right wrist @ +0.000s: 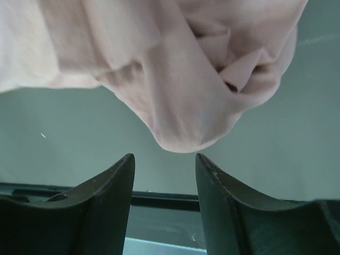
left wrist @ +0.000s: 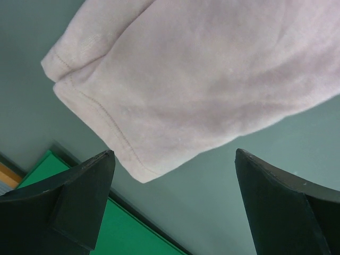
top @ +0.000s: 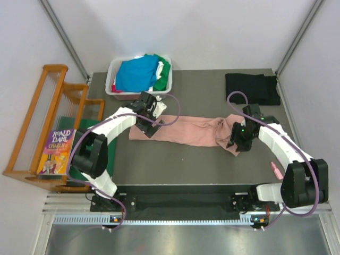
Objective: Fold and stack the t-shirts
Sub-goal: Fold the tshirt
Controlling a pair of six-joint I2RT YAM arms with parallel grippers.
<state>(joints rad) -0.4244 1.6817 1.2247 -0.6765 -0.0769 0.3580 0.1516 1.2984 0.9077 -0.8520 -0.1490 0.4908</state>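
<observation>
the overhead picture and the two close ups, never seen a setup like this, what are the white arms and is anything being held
Those are two robot arms bolted at the near edge of a table. The overhead picture comes from a fixed camera above and behind them; the close-ups come from a camera on each wrist, looking past that arm's own dark fingers. A pink t-shirt lies stretched across the table, a black t-shirt sits at the far right, and a basket at the back holds more shirts. The left gripper is open by the pink shirt's left end; the right gripper is open by its bunched right end. Neither holds anything.
</observation>
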